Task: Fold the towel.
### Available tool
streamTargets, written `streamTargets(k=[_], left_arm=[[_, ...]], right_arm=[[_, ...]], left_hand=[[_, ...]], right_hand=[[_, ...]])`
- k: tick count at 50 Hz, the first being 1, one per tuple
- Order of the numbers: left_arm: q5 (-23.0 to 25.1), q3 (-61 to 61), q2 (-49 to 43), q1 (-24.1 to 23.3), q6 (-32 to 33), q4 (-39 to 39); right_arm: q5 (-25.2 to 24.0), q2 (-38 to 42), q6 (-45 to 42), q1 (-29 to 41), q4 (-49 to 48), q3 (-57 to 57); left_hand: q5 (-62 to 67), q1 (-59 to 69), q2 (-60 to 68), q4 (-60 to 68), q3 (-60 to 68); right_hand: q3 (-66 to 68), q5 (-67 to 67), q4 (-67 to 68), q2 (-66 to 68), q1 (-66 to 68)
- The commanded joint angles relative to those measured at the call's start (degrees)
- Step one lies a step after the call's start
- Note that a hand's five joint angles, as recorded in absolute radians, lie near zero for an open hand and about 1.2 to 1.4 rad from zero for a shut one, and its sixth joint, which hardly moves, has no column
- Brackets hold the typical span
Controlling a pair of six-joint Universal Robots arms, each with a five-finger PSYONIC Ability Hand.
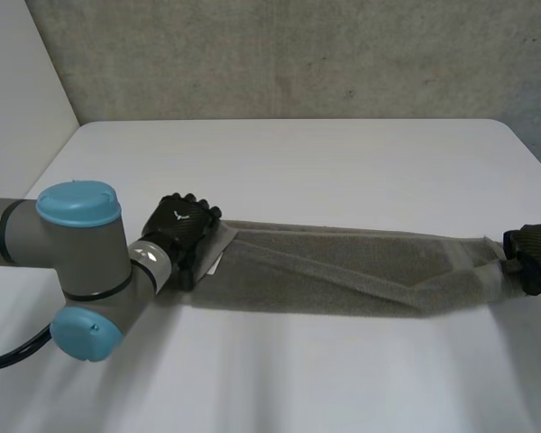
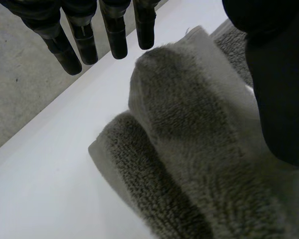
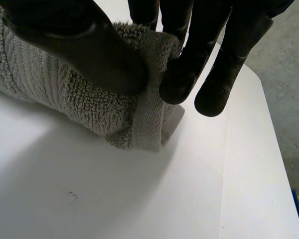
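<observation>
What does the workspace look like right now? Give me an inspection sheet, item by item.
Surface: white table, with the towel lying across it.
Job's things: grey towel, gathered into a long band running from hand to hand, lengthwise folds showing.
Clutter: nothing seen.
Hands: left hand at one end of the towel, fingers straight, tips clear of the cloth; right hand pinching the other end between thumb and fingers.
Cables: nothing seen on the towel.
Surroundings: grey concrete wall behind the table.

White tbl [image 1: 343,162], grey concrete wall [image 1: 298,54].
</observation>
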Motion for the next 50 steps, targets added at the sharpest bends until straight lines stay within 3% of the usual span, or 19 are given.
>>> streamTargets(k=[1,12,25,39,50], left_arm=[[-0.1,0.4,-0.1,-0.2,0.0,0.3],[-0.9,3.1,-3.3,0.7,0.3,1.9],[-6.0,3.8,-4.9,1.8,0.5,1.9],[-6.1,0.6,3.0,-1.5,0.0,1.4],[-6.1,-1.0,10.6,-0.9,0.1,1.3]], right_arm=[[0.0,0.0,-0.2,-0.4,-0.4,-0.1],[-0.1,-0.2,-0.9,-0.4,-0.4,-0.8],[-0.1,-0.7,-5.0,-5.1,-0.2,-2.0],[0.7,-0.7,-5.1,-4.8,0.8,-5.7],[1.4,-0.9,-6.0,-2.4,8.6,-19.2]], left_hand=[[-11.6,-4.6,-4.5,-4.7,-3.5],[-11.4,-4.4,-4.3,-4.6,-3.3],[-11.4,-4.4,-4.3,-4.6,-3.3],[-11.6,-4.6,-4.5,-4.7,-3.5],[-11.9,-4.9,-4.8,-5.1,-3.8]], right_hand=[[3.2,3.4,2.7,7.2,3.9],[3.2,3.4,2.7,7.2,3.9],[3.2,3.4,2.7,7.2,3.9],[3.2,3.4,2.7,7.2,3.9],[3.2,3.4,2.7,7.2,3.9]])
